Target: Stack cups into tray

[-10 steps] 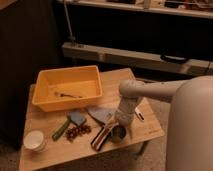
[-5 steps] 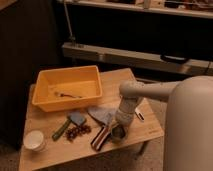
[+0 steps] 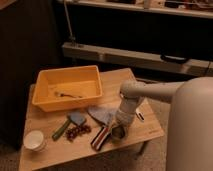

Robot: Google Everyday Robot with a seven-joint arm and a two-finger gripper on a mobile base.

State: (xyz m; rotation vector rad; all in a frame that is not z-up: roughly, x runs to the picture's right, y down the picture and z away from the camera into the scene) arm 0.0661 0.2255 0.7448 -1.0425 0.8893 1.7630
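Observation:
The yellow-orange tray [image 3: 44, 84] stands at the back left of the wooden table; only a small dark utensil [image 3: 67, 95] lies in it. The white cup [image 3: 34, 140] stands upright at the table's front left corner, far from the gripper. No lime-green cup shows. My gripper [image 3: 118, 131] points down at the table's front right, low over the surface beside a red-and-white striped object [image 3: 101, 137]. Something dark sits right under it; I cannot tell what it is.
On the table [image 3: 145, 127] lie two blue-grey flat pieces [image 3: 100, 115], a bunch of dark grapes [image 3: 77, 131] and a green elongated item [image 3: 61, 129]. The robot's pale body [image 3: 192, 125] fills the right side. A dark shelf unit stands behind.
The arm has shifted only slightly over the table's front right. Nothing else has moved.

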